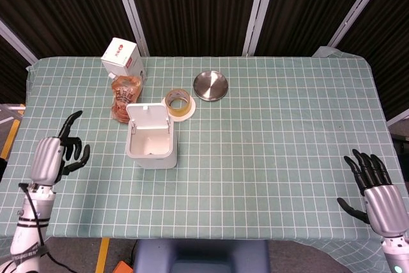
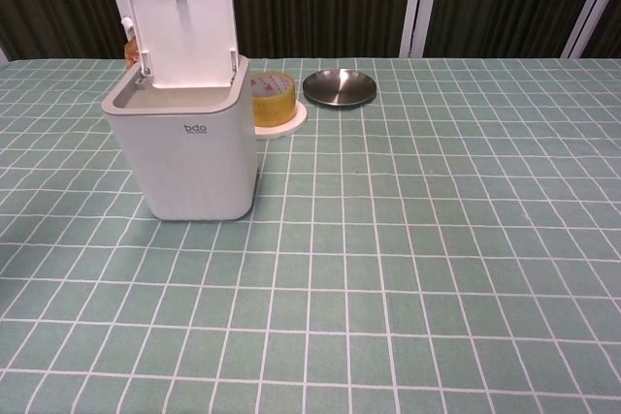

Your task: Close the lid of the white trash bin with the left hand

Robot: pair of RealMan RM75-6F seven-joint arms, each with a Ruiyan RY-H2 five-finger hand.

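A table (image 1: 268, 145) covered in a green checked cloth fills the head view from above. A white trash bin (image 1: 151, 146) stands left of the table's middle, its lid (image 1: 149, 118) swung up and standing roughly upright on a hinge along the bin's far edge, so the mouth is open toward the camera. In the chest view the bin (image 2: 186, 154) is seen from the front, with the raised lid (image 2: 183, 34) rising above its back rim.

The left hand (image 1: 56, 153) hovers over the table's left edge, holding nothing, its index finger pointing away from the robot and the other fingers curled. The bin lies to that hand's right and slightly farther from the robot, well apart from it. The right hand (image 1: 377, 193) is at the near right corner, also empty with fingers spread, and much farther from the bin. The chest view shows neither hand.

Because the lid's hinge runs left to right along the far side, closing it probably means the left hand must reach right and beyond the bin, get behind or above the lid's top edge, then press it forward and down toward the robot.

Behind the bin are a small white carton (image 1: 123, 58), a packet of orange snacks (image 1: 123, 96), a roll of tape (image 1: 179, 103) on a white disc, and a round metal dish (image 1: 211, 85).
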